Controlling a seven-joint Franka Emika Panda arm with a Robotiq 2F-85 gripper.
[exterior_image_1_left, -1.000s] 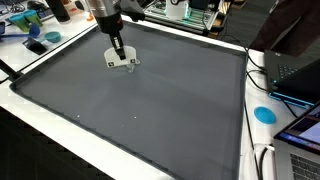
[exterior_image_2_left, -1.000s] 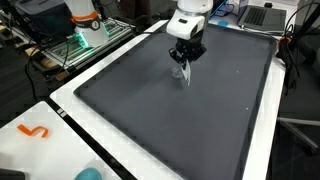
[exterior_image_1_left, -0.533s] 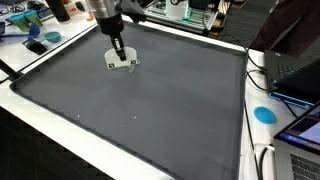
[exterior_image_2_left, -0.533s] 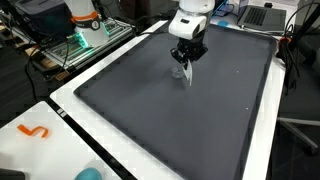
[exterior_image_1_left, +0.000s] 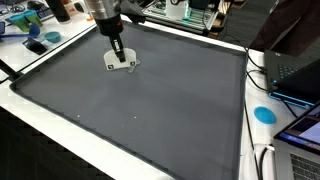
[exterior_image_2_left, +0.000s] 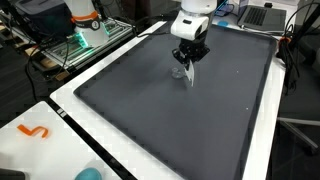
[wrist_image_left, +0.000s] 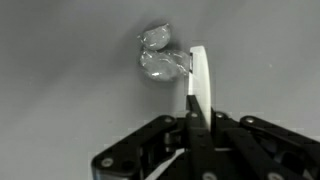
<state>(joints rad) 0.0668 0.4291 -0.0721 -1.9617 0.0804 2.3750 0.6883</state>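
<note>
Close up, in the wrist view, the gripper (wrist_image_left: 192, 120) has its two fingers squeezed tight on a flat white scraper (wrist_image_left: 197, 75). A shiny lump (wrist_image_left: 157, 60) touches the far end of the scraper (I cannot tell if it is stuck to the scraper or only lies against it).

A bit farther out, in an exterior view, the arm points straight down, and the scraper and the lump show as a small pale thing right under the fingers. They are on the big dark mat (exterior_image_1_left: 160, 110), toward its far edge and not far from the middle.

So the grab looks done: the scraper is held. The lift does not look done, because the lump seems to rest on the mat and I see no gap under it.

Farther away, the white table (exterior_image_1_left: 60, 125) runs around the mat. A blue round thing (exterior_image_1_left: 264, 114) sits on it past one side. An orange squiggle (exterior_image_2_left: 33, 131) lies on the near white edge in an exterior view, and a laptop (exterior_image_2_left: 265, 15) stands at the far end.
</note>
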